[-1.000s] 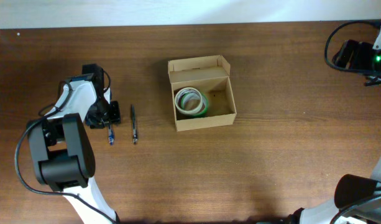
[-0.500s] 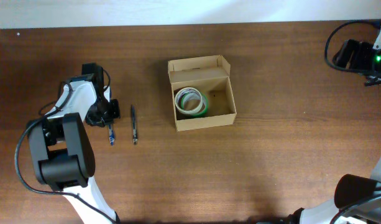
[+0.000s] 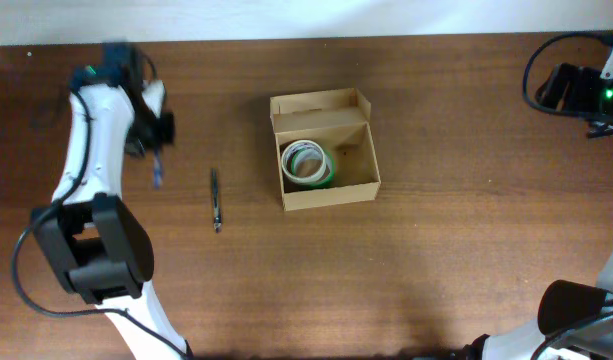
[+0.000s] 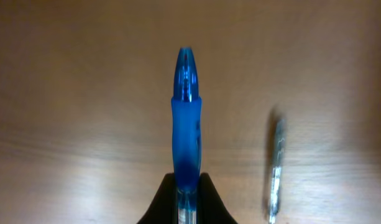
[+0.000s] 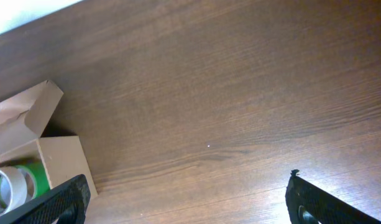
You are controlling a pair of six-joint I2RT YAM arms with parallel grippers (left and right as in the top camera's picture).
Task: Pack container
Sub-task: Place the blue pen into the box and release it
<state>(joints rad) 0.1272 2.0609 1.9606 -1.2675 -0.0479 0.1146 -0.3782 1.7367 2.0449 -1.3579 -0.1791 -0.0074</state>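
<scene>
The tan cardboard container (image 3: 358, 172) stands open at the table's middle with its flap lid up at the back. A green tape roll (image 3: 328, 168) and a white tape roll (image 3: 304, 161) lie inside it; the box also shows in the right wrist view (image 5: 56, 158). My left gripper (image 3: 151, 145) is shut on a blue pen (image 4: 186, 124) and holds it lifted above the table at the far left. A second, dark pen (image 3: 216, 198) lies on the table, also seen in the left wrist view (image 4: 276, 168). My right gripper (image 5: 187, 202) is open and empty at the far right.
The right gripper and cables (image 3: 571, 85) sit at the back right corner. The table's back edge runs along the top of the overhead view.
My left gripper has closed on the blue pen and lifted it off the table, moving back and to the left. The dark pen and the box have not moved.
</scene>
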